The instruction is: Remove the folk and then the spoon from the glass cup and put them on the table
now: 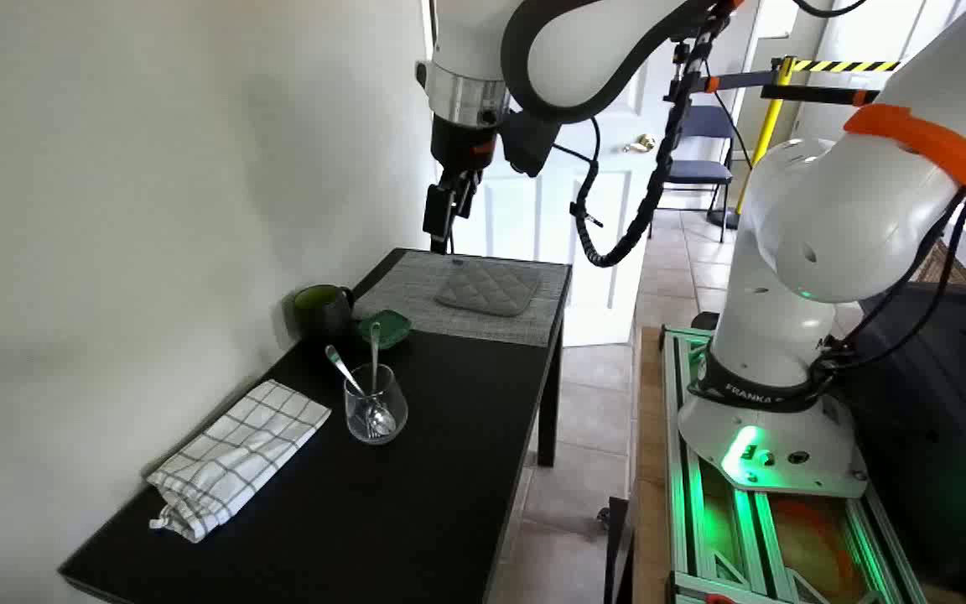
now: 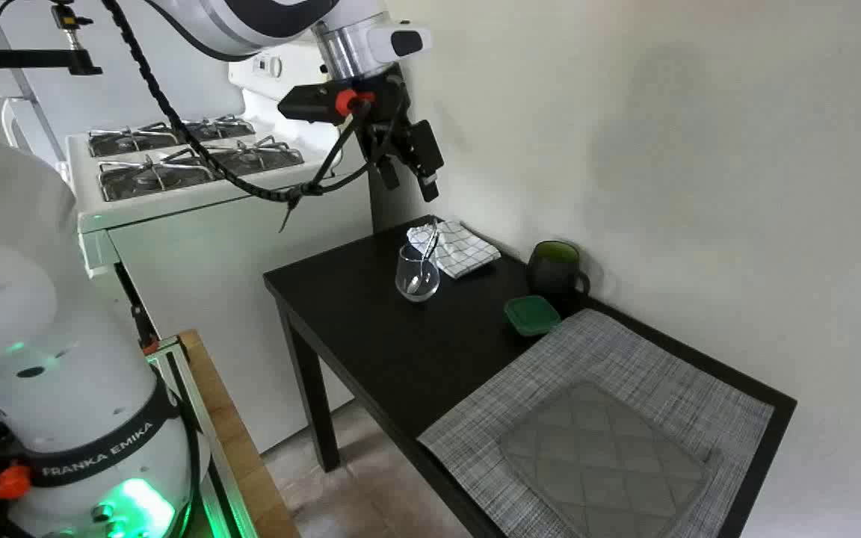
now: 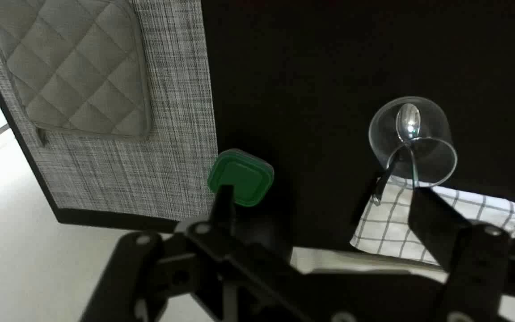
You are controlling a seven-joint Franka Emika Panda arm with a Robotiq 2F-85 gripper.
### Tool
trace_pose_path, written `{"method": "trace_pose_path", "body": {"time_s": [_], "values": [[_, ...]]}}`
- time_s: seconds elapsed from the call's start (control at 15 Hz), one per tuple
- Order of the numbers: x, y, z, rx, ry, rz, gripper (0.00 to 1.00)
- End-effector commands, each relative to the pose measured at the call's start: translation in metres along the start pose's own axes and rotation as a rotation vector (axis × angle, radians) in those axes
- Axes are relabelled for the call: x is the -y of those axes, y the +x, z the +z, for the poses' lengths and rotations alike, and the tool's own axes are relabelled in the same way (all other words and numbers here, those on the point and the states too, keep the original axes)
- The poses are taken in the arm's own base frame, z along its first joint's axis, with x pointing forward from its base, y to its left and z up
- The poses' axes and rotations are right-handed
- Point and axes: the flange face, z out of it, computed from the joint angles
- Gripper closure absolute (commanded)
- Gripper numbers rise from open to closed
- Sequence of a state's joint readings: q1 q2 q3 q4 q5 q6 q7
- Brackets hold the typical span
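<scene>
The clear glass cup [image 1: 357, 411] stands upright on the black table [image 1: 441, 478], also visible in an exterior view as the glass cup [image 2: 417, 280]. Inside it, the bowl of the spoon [image 3: 408, 120] shines in the wrist view. Two metal handles [image 1: 375, 356] lean out over the rim, crossing near it; which one belongs to the fork I cannot tell, and its tines are unclear. High above the tabletop hangs my gripper [image 2: 409, 187], apart from the cup. Its jaws are wide apart in the wrist view, with nothing between the fingertips of the gripper [image 3: 324, 190].
A checked cloth [image 1: 240, 453] lies beside the cup along the wall. Toward the table's far end stand a dark green mug [image 2: 552, 270] and a green lidded box [image 3: 242, 179]. A grey placemat [image 2: 475, 441] bears a quilted pad [image 2: 602, 463].
</scene>
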State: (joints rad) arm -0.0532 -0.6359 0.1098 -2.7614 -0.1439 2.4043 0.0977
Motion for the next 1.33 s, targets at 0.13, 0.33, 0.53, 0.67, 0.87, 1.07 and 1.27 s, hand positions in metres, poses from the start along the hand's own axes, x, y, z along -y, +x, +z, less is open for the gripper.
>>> {"method": "trace_pose_path", "body": {"time_s": [0.13,0.33,0.53,0.67,0.87,1.07,1.27], "values": [[0.001,-0.006,0.010,0.027,0.001,-0.003,0.00],[0.001,-0.006,0.011,0.030,0.002,-0.003,0.00],[0.013,0.012,0.014,0.045,0.054,-0.044,0.00],[0.028,0.023,0.022,0.065,0.082,-0.098,0.00],[0.048,0.038,0.032,0.084,0.107,-0.188,0.00],[0.060,0.054,0.044,0.085,0.129,-0.297,0.00],[0.066,0.069,0.057,0.050,0.143,-0.432,0.00]]}}
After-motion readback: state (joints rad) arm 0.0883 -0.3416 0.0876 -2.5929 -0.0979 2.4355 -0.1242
